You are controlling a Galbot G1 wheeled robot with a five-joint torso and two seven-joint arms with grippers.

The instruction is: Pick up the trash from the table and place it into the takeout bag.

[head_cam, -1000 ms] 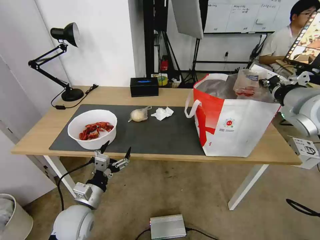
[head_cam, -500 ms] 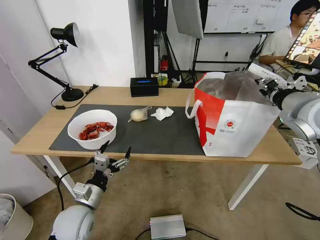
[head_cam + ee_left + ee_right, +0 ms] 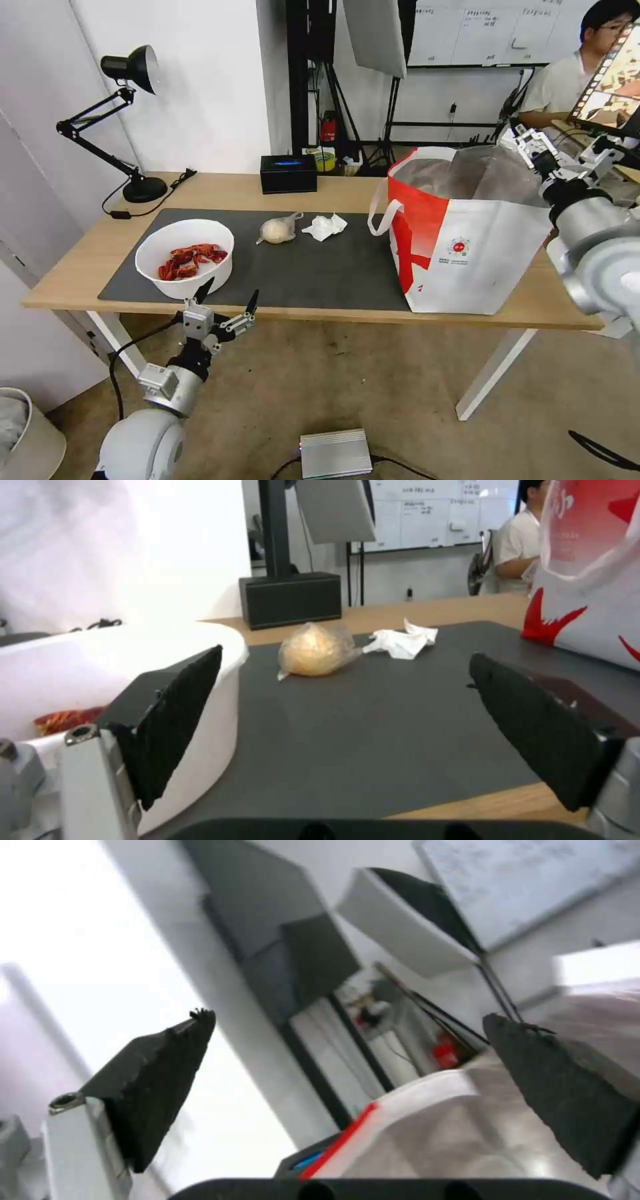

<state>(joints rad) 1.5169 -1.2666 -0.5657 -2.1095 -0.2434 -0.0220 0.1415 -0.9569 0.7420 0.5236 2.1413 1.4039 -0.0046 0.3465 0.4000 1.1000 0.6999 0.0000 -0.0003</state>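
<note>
Our left end effector, jaws apart at the desk's front edge, could tip the bowl; the right end effector, jaws apart, hangs over the takeout bag.

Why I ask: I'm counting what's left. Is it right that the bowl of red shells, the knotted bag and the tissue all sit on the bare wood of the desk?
No. In the head view the bowl of red shells, knotted bag and tissue sit on the dark grey mat, not bare wood.

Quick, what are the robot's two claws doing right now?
Left gripper: jaws open, empty, by the white bowl.
Right gripper: jaws open, empty, above the takeout bag.
</note>
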